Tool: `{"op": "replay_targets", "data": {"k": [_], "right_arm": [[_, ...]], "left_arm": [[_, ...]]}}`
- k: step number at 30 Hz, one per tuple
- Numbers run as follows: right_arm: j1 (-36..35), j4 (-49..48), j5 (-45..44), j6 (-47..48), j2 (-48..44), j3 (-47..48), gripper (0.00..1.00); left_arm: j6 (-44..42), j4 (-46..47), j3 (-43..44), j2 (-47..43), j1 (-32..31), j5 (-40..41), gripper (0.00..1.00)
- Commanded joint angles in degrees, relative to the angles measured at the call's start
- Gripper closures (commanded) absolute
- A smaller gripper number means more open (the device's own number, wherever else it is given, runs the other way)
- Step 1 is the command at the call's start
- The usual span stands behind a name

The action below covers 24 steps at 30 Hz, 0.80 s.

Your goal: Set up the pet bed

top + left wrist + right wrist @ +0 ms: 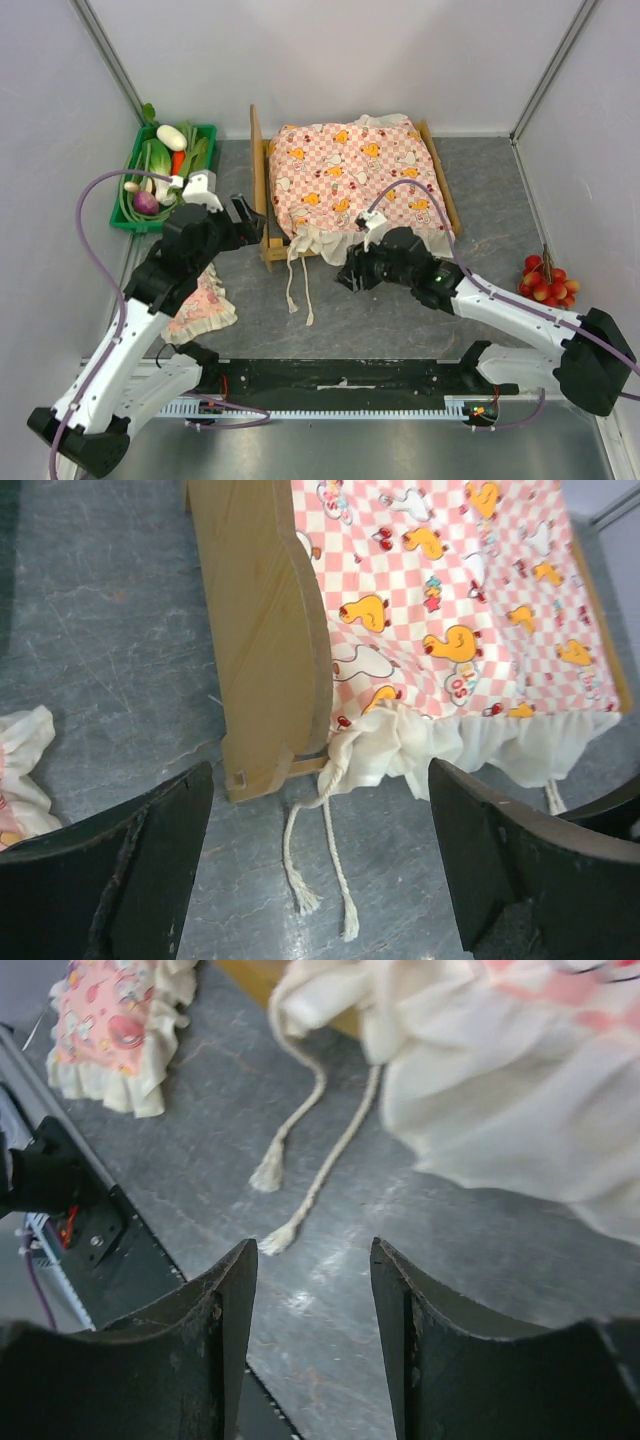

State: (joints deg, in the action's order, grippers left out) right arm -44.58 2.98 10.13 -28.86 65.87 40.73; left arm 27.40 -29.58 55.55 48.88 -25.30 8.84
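Note:
The pet bed [257, 170], a light-wood frame with a curved headboard [265, 630], stands at the middle back. A pink-checked frilled mattress [355, 180] lies on it, its cream frill and two cords [320, 860] spilling over the near left corner. A small pink frilled pillow [200, 310] lies on the table under my left arm. My left gripper [248, 215] is open and empty, just left of the headboard's near corner. The right gripper [347, 277] hovers open in front of the frill [500, 1090], nothing between its fingers [235, 1290], with the cord ends [280, 1235] just ahead.
A green bin [131, 165] of vegetables sits at the back left. A bunch of red fruit [545, 280] lies at the right wall. The black base rail [340, 375] runs along the near edge.

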Motion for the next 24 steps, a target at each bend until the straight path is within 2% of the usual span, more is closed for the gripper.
{"op": "replay_targets", "data": {"k": [1, 6, 11, 15, 24], "right_arm": [[-5.86, -5.78, -4.77, -5.49, 1.98, 0.41, 0.44], [-10.34, -10.89, -6.79, -7.44, 9.96, 2.85, 0.44], [-12.9, -13.88, -9.69, -7.96, 19.02, 7.95, 0.45], [-15.36, -7.93, -13.64, -8.05, 25.61, 11.56, 0.49], [-17.56, -0.09, -18.74, -8.67, 30.11, 12.27, 0.52]], "left_arm": [[4.49, -3.29, -4.28, -6.42, -0.01, -3.63, 0.07], [9.86, -5.74, -12.21, -11.61, -0.63, -5.68, 0.09], [13.64, -6.36, -16.7, -14.25, -2.91, -1.64, 0.09], [13.74, -6.36, -17.93, -14.52, -2.91, -1.37, 0.09], [13.82, -5.92, -20.04, -15.66, -2.91, -0.84, 0.07]]}}
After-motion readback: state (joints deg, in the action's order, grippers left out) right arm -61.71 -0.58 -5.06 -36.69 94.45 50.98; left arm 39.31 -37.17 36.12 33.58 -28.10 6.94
